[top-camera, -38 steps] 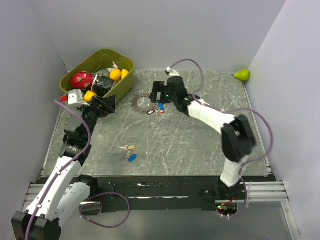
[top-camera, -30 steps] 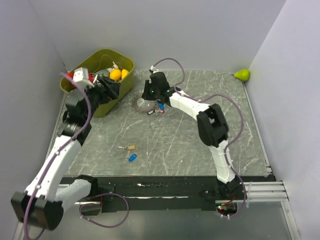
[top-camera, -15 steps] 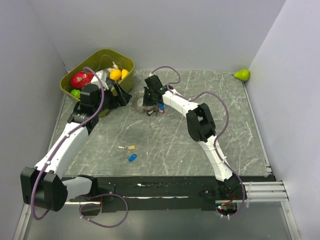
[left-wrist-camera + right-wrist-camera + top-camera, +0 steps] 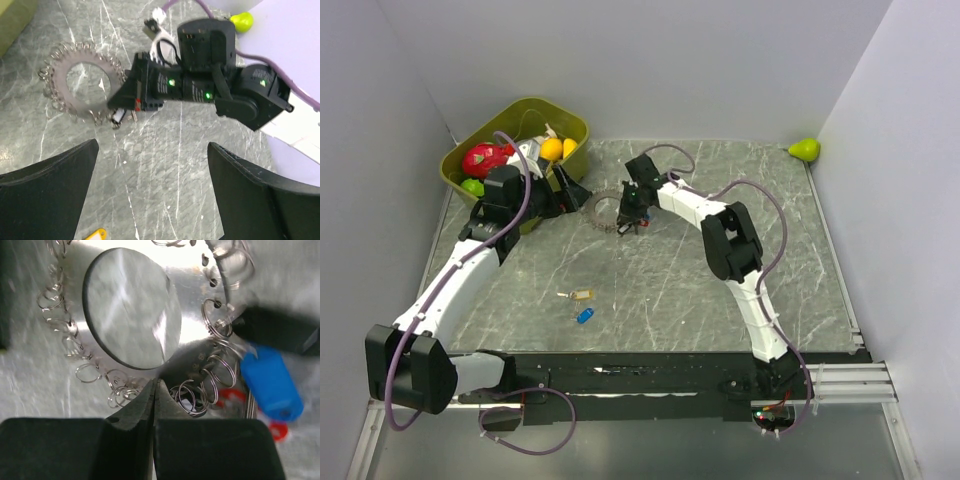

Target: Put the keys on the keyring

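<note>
The grey bench carried everything. At its 10 o'clock corner sat the olive bin of fruit toys, kept apart from the work, as we judged it.

The left end effector hung just in front of the bin, at 9 o'clock of the keyring. Its fingers were spread wide and held nothing. Its camera looked down on the ring, so we took it to be waiting, ready to steady the ring or fetch a key.

The right end effector came in from 3 o'clock with its fingers pressed flat together into one thin tip. That tip lay at the plate's rim among the small loops. We could make out nothing pinched between the fingers. We reckoned the narrow tip was meant to pin the plate or pry at a loop.

The keyring lay flat at about 11 o'clock of the bench's middle. It was a silvery plate with a round hole, fringed with little split rings.

A green pear sat in the 1 o'clock corner, well apart.

A blue-tagged key and a red-tagged key lay just beside the rim by the right tip. We could not tell whether they were threaded on. At 6 o'clock of the ring, well apart, a beige-tagged key and a second blue key lay loose, so most of the threading looked undone.
</note>
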Robot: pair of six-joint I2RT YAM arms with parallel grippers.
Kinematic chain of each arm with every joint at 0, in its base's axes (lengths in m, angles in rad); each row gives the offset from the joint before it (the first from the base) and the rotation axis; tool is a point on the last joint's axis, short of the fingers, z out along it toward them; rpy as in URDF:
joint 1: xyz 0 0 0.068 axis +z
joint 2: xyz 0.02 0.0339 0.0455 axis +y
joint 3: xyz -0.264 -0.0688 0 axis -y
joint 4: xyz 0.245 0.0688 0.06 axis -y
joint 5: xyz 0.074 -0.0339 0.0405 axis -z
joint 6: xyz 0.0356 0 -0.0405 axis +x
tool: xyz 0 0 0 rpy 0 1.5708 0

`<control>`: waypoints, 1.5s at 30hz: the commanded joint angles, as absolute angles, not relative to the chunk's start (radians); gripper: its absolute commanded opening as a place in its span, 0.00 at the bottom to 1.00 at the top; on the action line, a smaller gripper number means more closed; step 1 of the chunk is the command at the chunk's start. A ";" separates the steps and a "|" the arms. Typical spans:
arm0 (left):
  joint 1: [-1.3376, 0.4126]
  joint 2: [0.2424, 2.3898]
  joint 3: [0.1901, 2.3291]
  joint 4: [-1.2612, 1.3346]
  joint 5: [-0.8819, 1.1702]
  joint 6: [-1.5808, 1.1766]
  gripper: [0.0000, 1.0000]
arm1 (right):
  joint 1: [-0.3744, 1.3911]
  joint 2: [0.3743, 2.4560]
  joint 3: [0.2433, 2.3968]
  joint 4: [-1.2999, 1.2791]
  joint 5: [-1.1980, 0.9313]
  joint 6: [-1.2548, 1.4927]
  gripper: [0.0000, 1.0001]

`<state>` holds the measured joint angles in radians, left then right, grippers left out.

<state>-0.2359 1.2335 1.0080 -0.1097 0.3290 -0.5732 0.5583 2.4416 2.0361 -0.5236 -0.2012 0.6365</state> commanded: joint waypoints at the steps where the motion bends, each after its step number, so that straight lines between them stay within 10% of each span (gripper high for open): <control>1: -0.235 1.210 1.017 -0.078 0.316 -0.589 0.96 | 0.557 2.338 1.878 -0.575 -0.232 0.621 0.00; 20: -0.235 1.282 0.993 -0.045 0.316 -0.663 0.96 | 0.548 1.725 1.083 -0.407 -0.124 0.585 0.00; 45: -0.293 1.269 1.075 -0.320 0.193 -0.600 0.96 | 0.525 1.019 0.890 -0.443 0.089 0.468 0.01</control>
